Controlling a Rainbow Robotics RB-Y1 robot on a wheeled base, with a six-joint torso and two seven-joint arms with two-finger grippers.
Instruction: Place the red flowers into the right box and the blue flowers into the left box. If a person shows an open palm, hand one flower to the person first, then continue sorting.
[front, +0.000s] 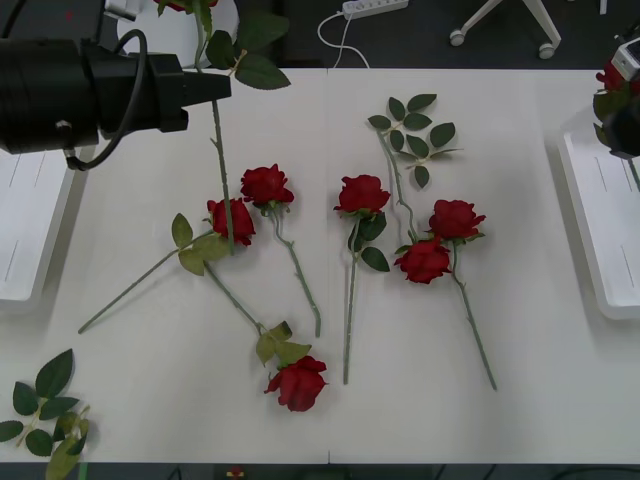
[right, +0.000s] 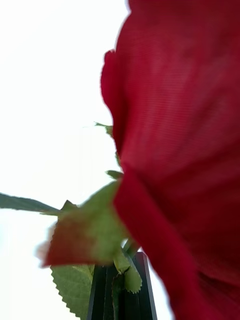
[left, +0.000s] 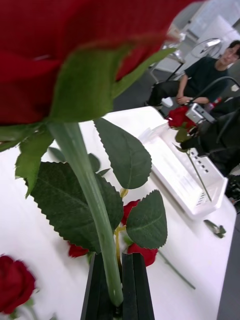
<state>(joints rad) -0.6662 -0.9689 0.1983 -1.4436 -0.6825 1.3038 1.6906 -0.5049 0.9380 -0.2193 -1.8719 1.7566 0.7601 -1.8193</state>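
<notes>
My left gripper (front: 215, 86) is raised over the table's far left, its black fingers (left: 132, 285) shut on the green stem (front: 221, 160) of a red flower (left: 75, 45); the stem hangs down to the table. My right gripper (front: 622, 95) is shut on another red flower (right: 185, 150) and holds it above the right box (front: 600, 225). Several red flowers lie across the table's middle, among them one (front: 266, 185) at centre and one (front: 297, 384) near the front edge. The left box (front: 25, 235) sits at the left edge. Blue flowers are out of view.
A green leaf sprig (front: 415, 130) lies at the back of the table and another (front: 45, 410) at the front left corner. A white power strip (front: 375, 7) lies on the floor beyond the table.
</notes>
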